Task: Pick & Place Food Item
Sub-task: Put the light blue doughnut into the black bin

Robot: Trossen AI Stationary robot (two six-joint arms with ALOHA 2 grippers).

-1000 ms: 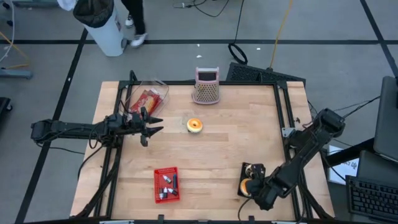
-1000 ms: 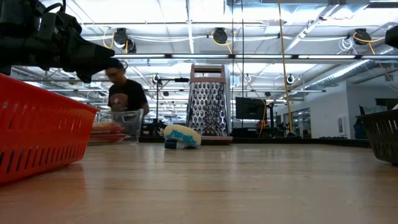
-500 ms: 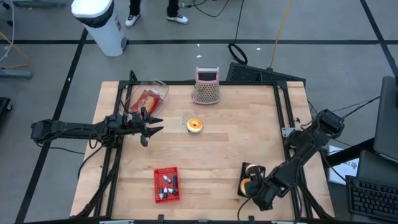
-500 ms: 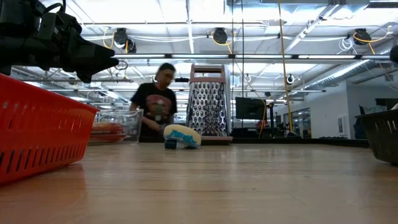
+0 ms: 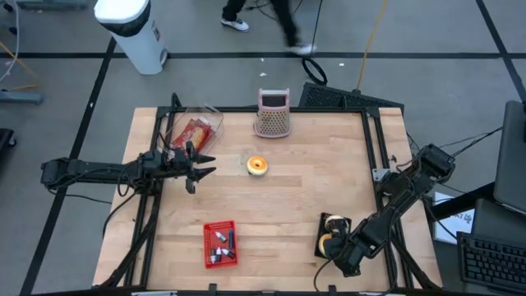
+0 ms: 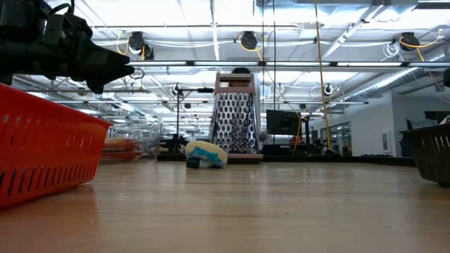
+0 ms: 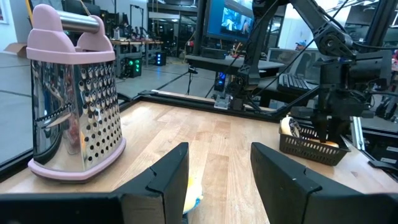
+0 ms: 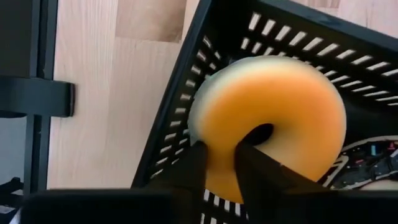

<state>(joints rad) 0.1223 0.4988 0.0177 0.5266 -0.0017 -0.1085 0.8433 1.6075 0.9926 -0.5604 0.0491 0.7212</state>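
An orange ring doughnut [image 8: 280, 106] lies in a black mesh basket [image 8: 186, 99] at the table's near right [image 5: 333, 224]. My right gripper [image 8: 219, 165] points steeply down into the basket and is shut on the doughnut. A second ring-shaped food item [image 5: 257, 165], pale with blue on it, rests on the table's middle. My left gripper [image 7: 217, 168] waits open and level over the left side [image 5: 201, 161], pointing toward the middle. My right gripper pinches the doughnut's ring on its near part [image 8: 219, 140] between the two fingers. One finger [image 8: 193, 168] is on the outer rim and the other [image 8: 252, 168] is at the hole. The fingers come from above, slanting down. The doughnut rests in the basket.
A pink-framed metal grater [image 5: 273, 113] stands at the far edge. A clear container with packaged food [image 5: 196, 130] sits at the far left. A red basket [image 5: 219, 244] with small items is at the near edge. Bare wood lies between them.
My right gripper has sunk a little toward the black basket. A person beyond the table's far edge has walked toward the right.
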